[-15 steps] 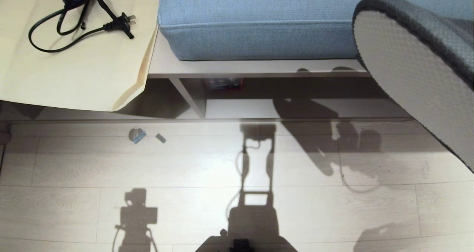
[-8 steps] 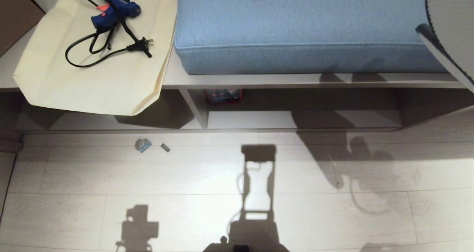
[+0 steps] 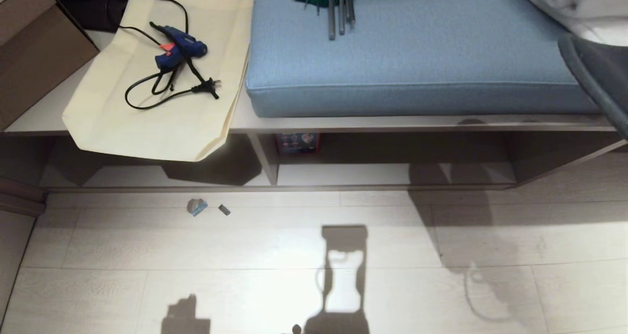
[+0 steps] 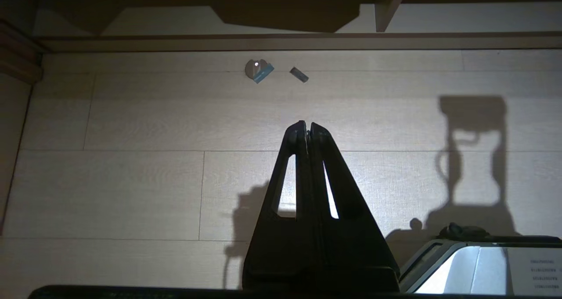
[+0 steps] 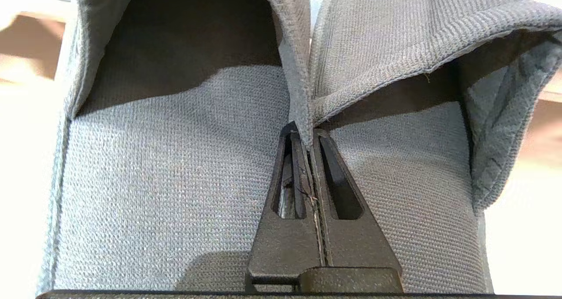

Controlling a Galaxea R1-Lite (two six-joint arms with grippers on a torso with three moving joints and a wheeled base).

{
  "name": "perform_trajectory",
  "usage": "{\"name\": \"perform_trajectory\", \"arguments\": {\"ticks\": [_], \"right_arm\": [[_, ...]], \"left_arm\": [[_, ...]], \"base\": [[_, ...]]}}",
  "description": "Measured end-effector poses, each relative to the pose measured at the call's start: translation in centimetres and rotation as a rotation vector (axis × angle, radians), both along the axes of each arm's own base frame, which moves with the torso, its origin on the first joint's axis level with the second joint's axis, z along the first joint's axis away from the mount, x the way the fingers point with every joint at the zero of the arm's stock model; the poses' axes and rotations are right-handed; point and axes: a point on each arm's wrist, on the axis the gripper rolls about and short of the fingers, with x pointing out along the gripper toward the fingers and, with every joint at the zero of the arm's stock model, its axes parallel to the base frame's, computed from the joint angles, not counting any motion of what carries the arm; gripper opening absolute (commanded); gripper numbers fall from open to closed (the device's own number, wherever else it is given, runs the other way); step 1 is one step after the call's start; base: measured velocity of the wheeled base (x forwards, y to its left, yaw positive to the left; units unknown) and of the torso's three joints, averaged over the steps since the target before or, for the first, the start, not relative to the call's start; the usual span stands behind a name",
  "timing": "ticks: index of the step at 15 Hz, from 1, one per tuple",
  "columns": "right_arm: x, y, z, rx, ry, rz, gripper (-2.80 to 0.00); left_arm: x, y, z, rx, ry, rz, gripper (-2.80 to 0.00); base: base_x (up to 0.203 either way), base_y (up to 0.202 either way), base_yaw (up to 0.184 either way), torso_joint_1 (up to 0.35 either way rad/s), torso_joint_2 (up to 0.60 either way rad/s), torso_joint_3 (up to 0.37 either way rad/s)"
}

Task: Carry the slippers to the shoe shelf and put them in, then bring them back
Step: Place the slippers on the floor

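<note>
At the head view's right edge, beside the blue cushion [image 3: 417, 59], the slippers [image 5: 281, 114] hang from the right gripper [image 5: 309, 134] — jaws clamped on their inner edges — above the shoe shelf [image 3: 343, 174]; the left gripper [image 4: 306, 127] is closed, empty.

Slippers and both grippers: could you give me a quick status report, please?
Right gripper shut on the slippers' pinched inner edges, held up beside blue cushion. Left gripper shut, empty, over floor. Shoe shelf base holding a small box.
</note>
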Motion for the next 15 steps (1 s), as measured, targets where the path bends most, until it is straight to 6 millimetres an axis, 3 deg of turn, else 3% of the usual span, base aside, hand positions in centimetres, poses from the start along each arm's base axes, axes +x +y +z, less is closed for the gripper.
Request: {"name": "perform_trajectory", "arguments": {"ticks": [3,8,12,15], "right_arm": [[-0.6,-0.6,-1.3,-0.010,0.001,-0.157,-2.80],[-3.7,-1.4,-3.7,-0.011,-0.061,-0.368,-2.80],[-5.4,-1.2,-7.0,-0.009,-0.079,-0.419,-2.80],[-5.9,-0.9,-10.6,-0.030,-0.020,-0.364,-2.80]], "left_arm": [[0.0,0.0,0.0,0.000,0.001,0.000,-2.80],[0.0,0.0,0.0,-0.001,0.002,0.000,-2.80],[0.0,0.0,0.0,-0.001,0.002,0.000,-2.80],[0.0,0.0,0.0,-0.001,0.002,0.000,-2.80]], "base": [[0.000,0.000,0.000,0.004,0.00,0.206],[0.000,0.000,0.000,0.002,0.00,0.203],[0.000,0.000,0.000,0.002,0.00,0.203],[0.000,0.000,0.000,0.004,0.00,0.201]]}}
